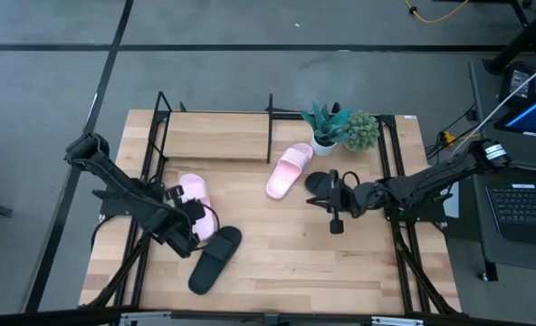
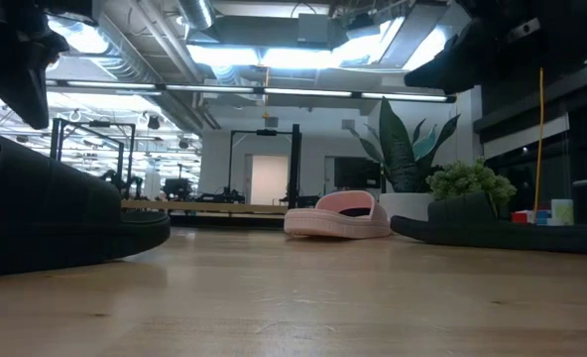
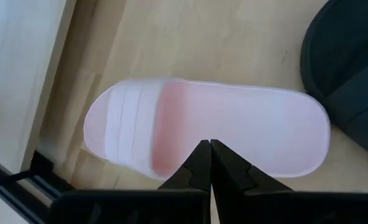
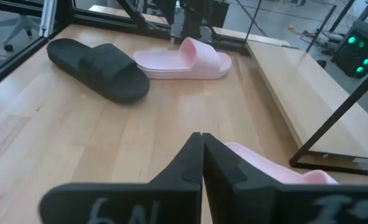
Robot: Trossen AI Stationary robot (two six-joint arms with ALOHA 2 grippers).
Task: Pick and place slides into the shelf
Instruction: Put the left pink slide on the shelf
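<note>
Two light pink slides and two black slides lie sole-down on the wooden table. One pink slide and one black slide lie at the near left. The other pink slide and black slide lie right of centre. The shelf stands at the far side, holding nothing. My left gripper is shut and hovers above the near-left pink slide. My right gripper is shut, raised over the right black slide and beside the other pink slide.
A potted plant stands at the far right, beside the shelf's right end. Black side rails run along both table edges. Bare wood lies between the two arms toward the near edge.
</note>
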